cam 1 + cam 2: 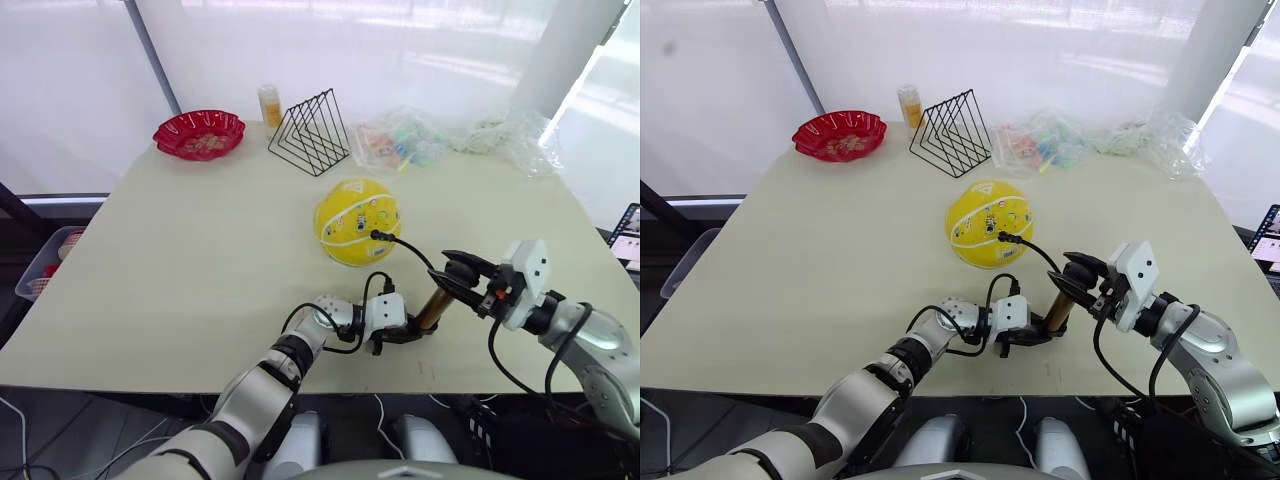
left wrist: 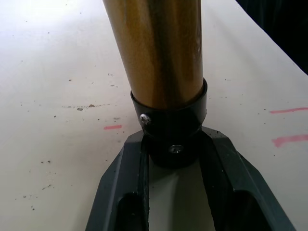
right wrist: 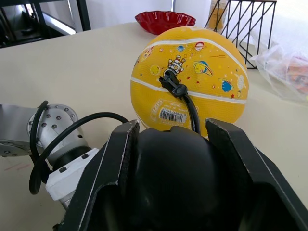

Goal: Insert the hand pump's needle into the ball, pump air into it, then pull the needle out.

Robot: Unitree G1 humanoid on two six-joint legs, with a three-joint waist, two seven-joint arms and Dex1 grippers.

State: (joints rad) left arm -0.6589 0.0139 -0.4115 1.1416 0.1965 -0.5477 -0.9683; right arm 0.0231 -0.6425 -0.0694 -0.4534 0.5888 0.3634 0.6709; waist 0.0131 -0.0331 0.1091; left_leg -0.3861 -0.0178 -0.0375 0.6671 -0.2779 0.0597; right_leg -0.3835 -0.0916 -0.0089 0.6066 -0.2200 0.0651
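In the left eye view, the yellow ball (image 1: 357, 221) stands in the middle of the frame on the pale surface (image 1: 180, 270). The thin black hose (image 1: 405, 245) goes from the ball's front side down to the lower middle of the frame, where the hand pump (image 1: 433, 309) is; its brass-gold cylinder is tilted, low end to the left. The left gripper (image 1: 398, 335) holds the low black end cap of the pump, just above the near edge of the surface. The right gripper (image 1: 458, 277) comes from the lower right and its fingers close around the black knob handle at the pump's upper end. In the upper left of the frame there is a red scalloped bowl (image 1: 199, 134), to the right of it a black wire rack (image 1: 311, 134) with a small yellow bottle (image 1: 270, 105) behind, and clear plastic bags (image 1: 440, 140) in the upper right.

In the left wrist view, the two dark fingers (image 2: 120, 192) are narrow and grip the black end cap (image 2: 173, 125) of the brass cylinder, which rises to the top of the frame.

In the right wrist view, the fingers (image 3: 110, 163) hold the round black knob (image 3: 178, 178) in the lower middle. Above it the ball fills the upper middle, and the hose's black fitting (image 3: 172, 83) sits against the ball's skin; the needle itself I cannot see
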